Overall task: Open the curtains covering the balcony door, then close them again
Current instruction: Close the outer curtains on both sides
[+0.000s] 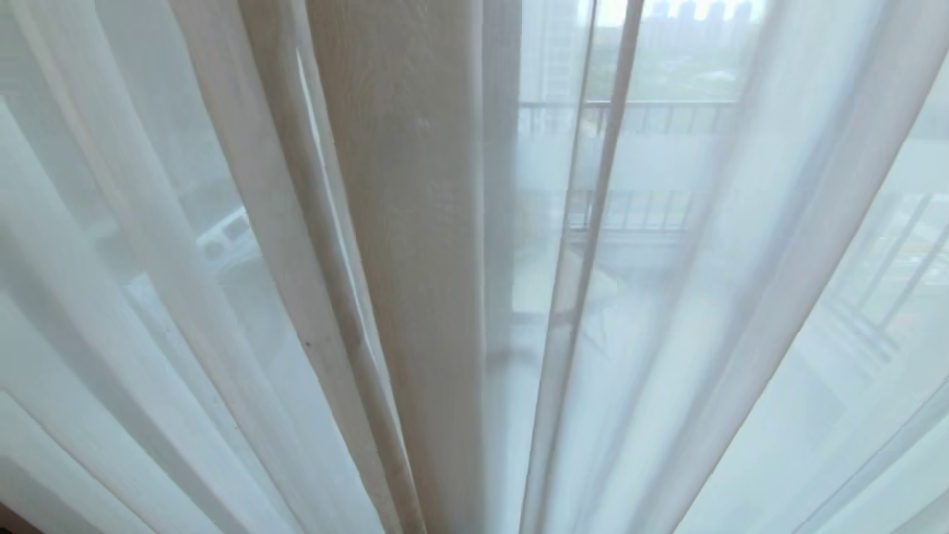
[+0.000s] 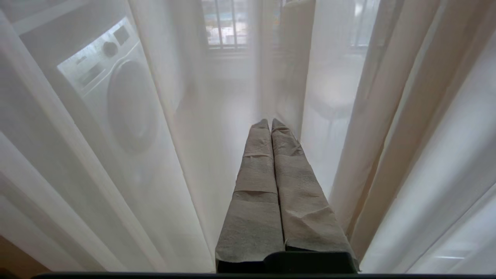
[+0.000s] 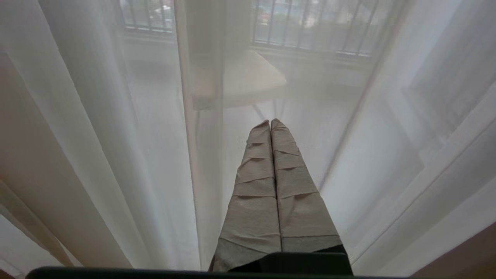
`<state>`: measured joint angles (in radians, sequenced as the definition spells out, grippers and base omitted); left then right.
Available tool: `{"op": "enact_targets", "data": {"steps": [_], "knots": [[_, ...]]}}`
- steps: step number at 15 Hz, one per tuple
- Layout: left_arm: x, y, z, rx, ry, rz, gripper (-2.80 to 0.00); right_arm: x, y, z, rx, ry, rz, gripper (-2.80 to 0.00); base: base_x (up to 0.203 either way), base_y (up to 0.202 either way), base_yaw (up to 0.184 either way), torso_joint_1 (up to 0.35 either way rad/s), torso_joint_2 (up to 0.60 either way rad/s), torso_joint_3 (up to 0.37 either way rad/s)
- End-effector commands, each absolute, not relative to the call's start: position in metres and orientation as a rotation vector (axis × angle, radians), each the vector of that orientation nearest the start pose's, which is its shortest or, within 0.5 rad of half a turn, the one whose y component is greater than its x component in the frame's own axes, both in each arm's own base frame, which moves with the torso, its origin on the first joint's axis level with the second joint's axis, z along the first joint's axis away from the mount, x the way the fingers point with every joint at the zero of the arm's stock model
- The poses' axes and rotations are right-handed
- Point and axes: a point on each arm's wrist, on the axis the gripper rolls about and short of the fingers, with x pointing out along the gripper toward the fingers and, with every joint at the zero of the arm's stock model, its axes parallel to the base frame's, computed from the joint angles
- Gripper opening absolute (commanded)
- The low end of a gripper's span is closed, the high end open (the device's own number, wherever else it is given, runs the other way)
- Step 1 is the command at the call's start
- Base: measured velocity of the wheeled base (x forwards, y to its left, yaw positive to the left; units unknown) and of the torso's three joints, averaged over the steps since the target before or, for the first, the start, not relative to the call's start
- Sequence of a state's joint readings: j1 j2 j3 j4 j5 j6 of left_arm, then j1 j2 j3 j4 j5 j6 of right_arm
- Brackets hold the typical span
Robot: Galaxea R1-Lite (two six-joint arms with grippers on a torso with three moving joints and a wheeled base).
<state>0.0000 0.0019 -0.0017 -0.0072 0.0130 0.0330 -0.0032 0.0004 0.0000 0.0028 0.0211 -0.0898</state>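
The thin, see-through white pleated curtains are hanging drawn right in front of the robot, filling the view, with one denser cream-beige fold running down the middle. Showing faintly through them are a white front-loading washing machine, a pale chair and a barred railing. The left end effector and right end effector, both tape-wrapped, are pointing at the sheer with fingers pressed together, gripping nothing.
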Motion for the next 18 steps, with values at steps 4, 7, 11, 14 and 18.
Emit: {"op": "enact_targets", "data": {"steps": [4,7,11,14,18], "knots": [[-0.0228,0.0003,0.0767,0.032,-0.007,0.014,-2.80,-0.0228,0.0006,0.0752,-0.092,0.002,0.019,-2.80,0.000,0.194,-0.001,0.003,0.00,0.004],[-0.0228,0.0003,0.0767,0.032,-0.007,0.014,-2.80,-0.0228,0.0006,0.0752,-0.090,0.002,0.019,-2.80,0.000,0.193,0.001,0.004,0.00,0.003],[-0.0228,0.0003,0.0766,0.028,-0.007,0.015,-2.80,-0.0228,0.0006,0.0752,-0.090,0.002,0.019,-2.80,0.000,0.193,0.002,0.002,0.00,0.003],[-0.0228,0.0003,0.0766,0.026,-0.006,0.015,-2.80,-0.0228,0.0006,0.0751,-0.090,0.003,0.019,-2.80,0.000,0.192,0.001,0.005,0.00,0.004],[-0.0228,0.0003,0.0766,0.026,-0.006,0.015,-2.80,-0.0228,0.0006,0.0751,-0.090,0.003,0.019,-2.80,0.000,0.192,0.001,0.003,0.00,0.003]]}}
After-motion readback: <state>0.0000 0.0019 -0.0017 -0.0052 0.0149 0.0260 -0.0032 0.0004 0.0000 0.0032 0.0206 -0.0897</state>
